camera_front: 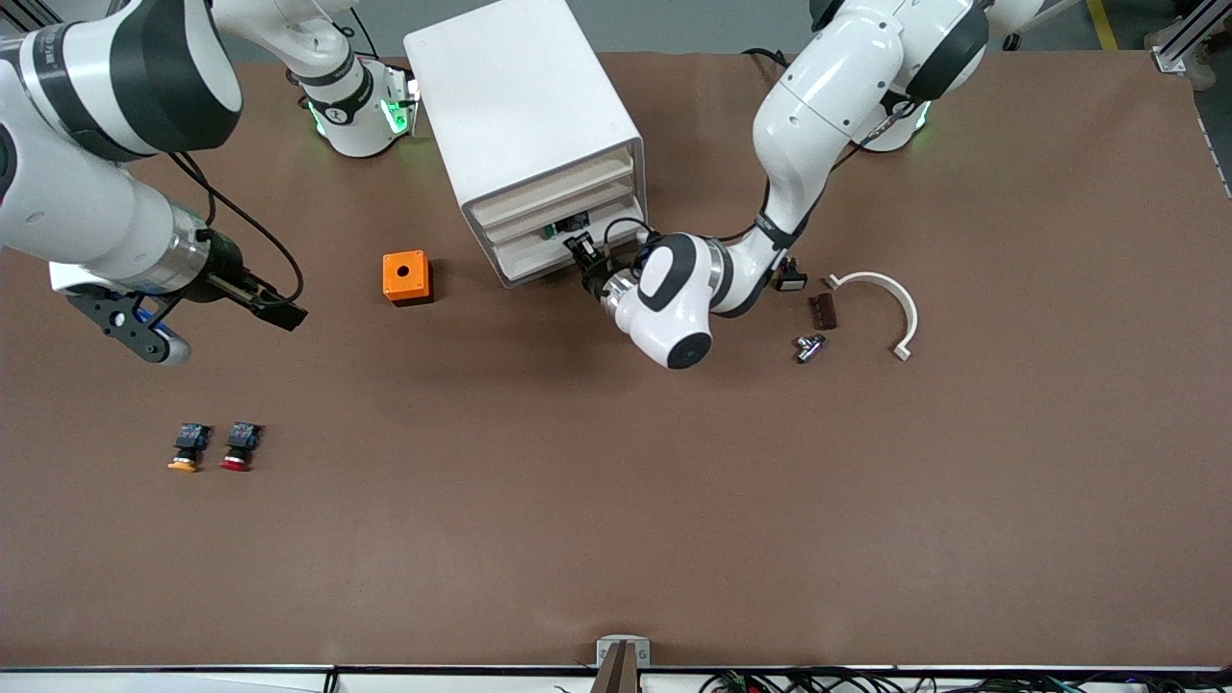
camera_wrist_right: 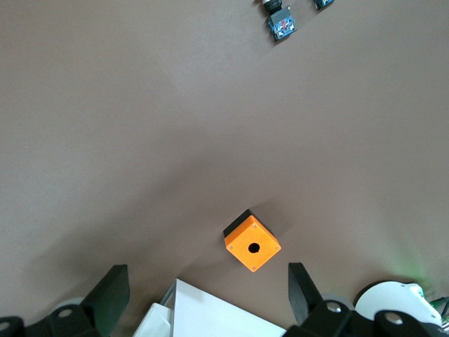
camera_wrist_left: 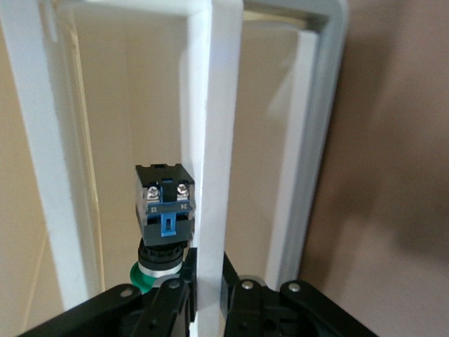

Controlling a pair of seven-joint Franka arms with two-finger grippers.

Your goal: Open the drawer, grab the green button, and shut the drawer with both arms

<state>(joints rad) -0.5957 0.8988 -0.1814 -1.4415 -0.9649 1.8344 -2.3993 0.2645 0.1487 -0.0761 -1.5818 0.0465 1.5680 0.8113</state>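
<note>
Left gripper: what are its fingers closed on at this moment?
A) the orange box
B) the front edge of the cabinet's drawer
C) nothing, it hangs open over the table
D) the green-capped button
B: in the left wrist view the left gripper is shut on the white front edge of the drawer, with the button lying untouched just beside it inside the drawer.

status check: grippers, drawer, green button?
Left gripper shut on the drawer front edge at the cabinet. Right gripper open, waiting above the orange box. Green button lies in the drawer, untouched. Nothing blocking.
</note>
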